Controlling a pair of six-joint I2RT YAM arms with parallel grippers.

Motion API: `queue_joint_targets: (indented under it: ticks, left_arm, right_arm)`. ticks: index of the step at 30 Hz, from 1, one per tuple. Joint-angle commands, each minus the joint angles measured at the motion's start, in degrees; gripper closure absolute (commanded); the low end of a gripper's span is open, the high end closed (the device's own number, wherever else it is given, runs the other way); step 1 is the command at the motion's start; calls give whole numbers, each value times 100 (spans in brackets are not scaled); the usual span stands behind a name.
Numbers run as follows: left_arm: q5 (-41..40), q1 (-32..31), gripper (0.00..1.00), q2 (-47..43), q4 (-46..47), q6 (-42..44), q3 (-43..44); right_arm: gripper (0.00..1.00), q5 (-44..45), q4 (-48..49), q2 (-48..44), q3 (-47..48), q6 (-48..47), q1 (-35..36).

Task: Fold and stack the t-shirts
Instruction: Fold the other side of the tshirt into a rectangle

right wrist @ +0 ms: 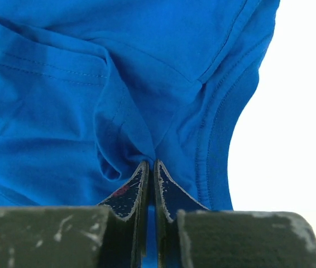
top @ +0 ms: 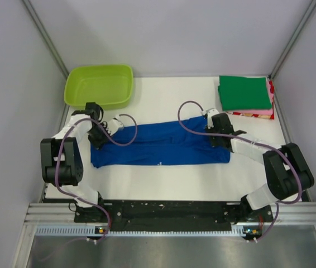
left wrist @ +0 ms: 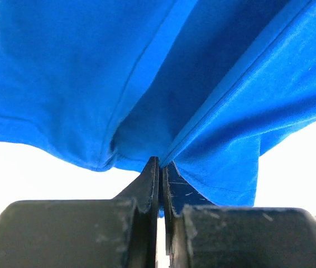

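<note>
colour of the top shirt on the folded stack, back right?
The top folded shirt is green; shows best in the top external view.

The spread t-shirt lies in the middle of the surface; the tub stands behind it on the left, the folded t-shirts behind on the right.

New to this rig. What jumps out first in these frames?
A blue t-shirt lies folded into a long band across the middle of the white table, with the left pincer and right pincer each shut on one end. Behind it, a lime-green tub sits far left and a green-topped stack of folded shirts far right.
</note>
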Motion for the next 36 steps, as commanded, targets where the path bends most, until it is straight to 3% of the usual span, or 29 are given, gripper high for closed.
queue_joint_targets:
  ticks: [1, 11, 15, 21, 24, 27, 32, 36]
  left_arm:
    - [-96, 2, 100, -376, 1, -286, 355]
    - [-957, 11, 100, -201, 431, -612, 408]
    - [-905, -6, 100, -104, 756, -656, 443]
    - [-1405, -77, 100, 141, 1160, -340, 391]
    - [-1713, -86, 90, 273, 1450, -252, 285]
    - [-2195, -86, 71, 344, 1872, -330, 285]
    - [-2917, -59, 57, 55, 2383, -524, 487]
    - [-2051, -138, 57, -480, 1480, -708, 663]
  right_arm:
    - [100, 103, 152, 200, 96, 45, -106]
    - [100, -36, 371, 104, 140, 124, -510]
    - [100, -204, 660, 86, 149, 37, -528]
    - [100, -309, 741, 218, 281, -43, -589]
    - [100, -362, 750, 261, 307, -51, -598]
    - [89, -240, 741, 323, 351, -25, -598]
    - [59, 60, 321, 166, 500, 657, -905]
    - [55, -266, -23, -413, 536, 1249, -1257]
